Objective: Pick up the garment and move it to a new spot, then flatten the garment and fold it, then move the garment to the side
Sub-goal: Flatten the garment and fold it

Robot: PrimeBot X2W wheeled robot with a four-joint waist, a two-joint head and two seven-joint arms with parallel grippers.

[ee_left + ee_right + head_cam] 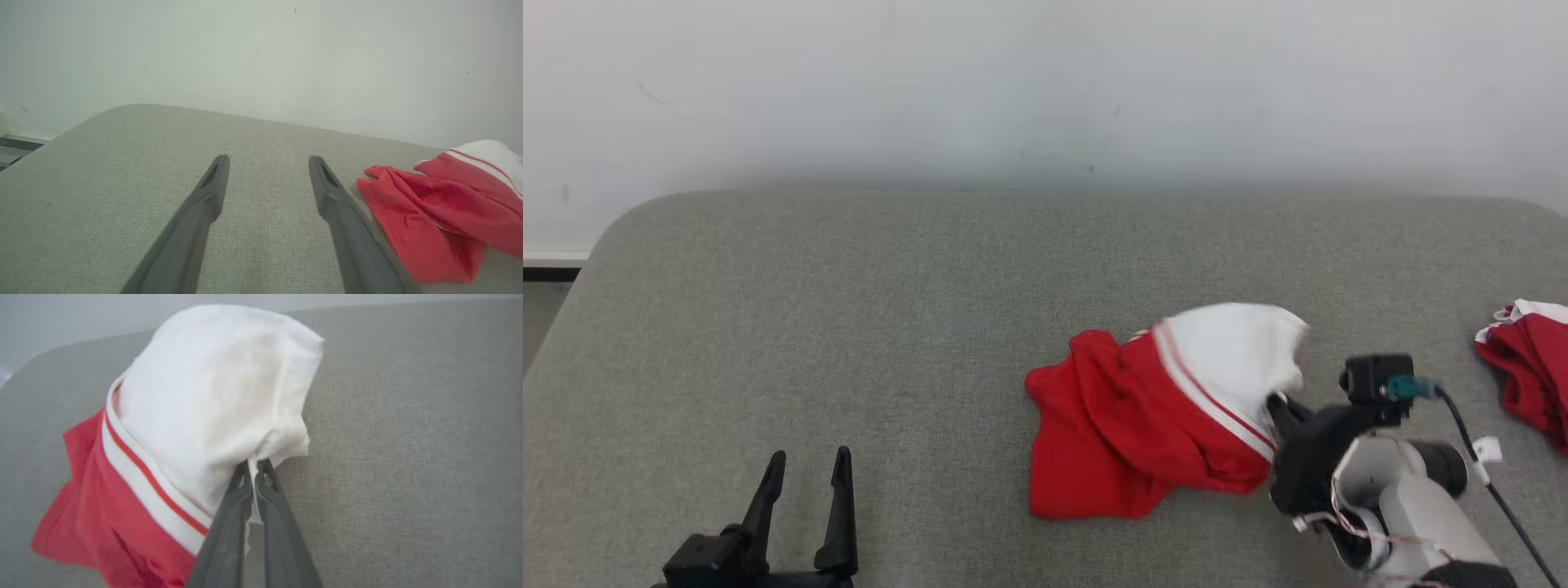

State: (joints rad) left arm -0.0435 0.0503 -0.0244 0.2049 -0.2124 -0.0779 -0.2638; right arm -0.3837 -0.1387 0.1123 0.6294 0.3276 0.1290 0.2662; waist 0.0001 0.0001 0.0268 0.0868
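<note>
The garment point(1143, 425), red with a white part set off by a red-and-white striped band, lies bunched on the grey padded surface point(849, 310), right of the surface's middle and toward its near edge. Its red part spreads crumpled on the surface, while the white part is on the side toward the surface's right end and stands up in a soft hump. The right gripper point(1278, 404) is above the near right part of the surface, its two dark fingers pressed together on a fold at the edge of the white cloth; in the right wrist view a thin strip of white fabric shows pinched between them. A black cable point(1478, 457) runs back from the small camera on that wrist. The left gripper point(810, 457) is over the near left part of the surface, its fingers spread wide with nothing between them, well apart from the garment. At the surface's right edge lies a second red and white cloth point(1531, 359). A pale wall point(1013, 82) rises beyond the surface's far edge.
</note>
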